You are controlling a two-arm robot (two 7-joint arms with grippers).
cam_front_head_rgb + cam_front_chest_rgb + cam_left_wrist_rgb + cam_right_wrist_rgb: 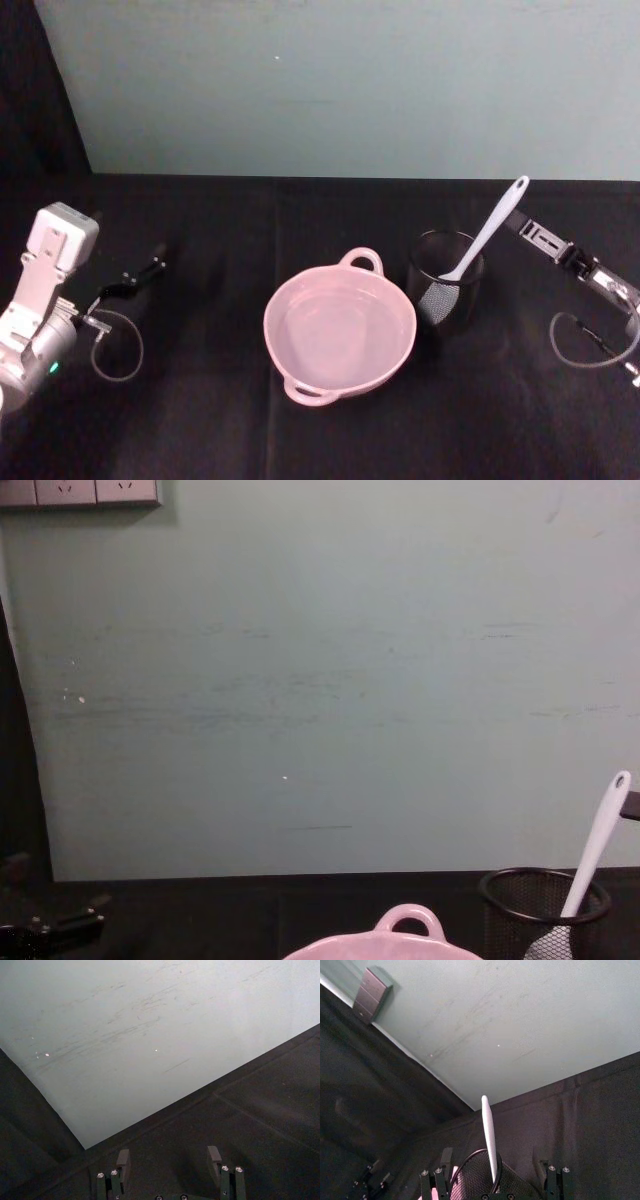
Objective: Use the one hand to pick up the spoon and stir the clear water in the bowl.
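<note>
The pale pink bowl (340, 375) sits mid-table with clear water in it; its rim and loop handle (405, 923) show in the chest view. The white spoon (490, 228) stands tilted in a black mesh cup (447, 285) just right of the bowl, blade down and handle up. My right gripper (528, 230) hovers open just right of the spoon's handle, apart from it. In the right wrist view the spoon (490, 1145) rises from the cup (480, 1177) between the spread fingers (445, 1160). My left gripper (150, 268) rests open at the far left, holding nothing.
A black cloth covers the table (200, 420), and a pale green wall (340, 90) stands right behind it. Cable loops (118, 350) (590, 345) hang by the left wrist and the right wrist. A wall socket plate (372, 992) is high on the wall.
</note>
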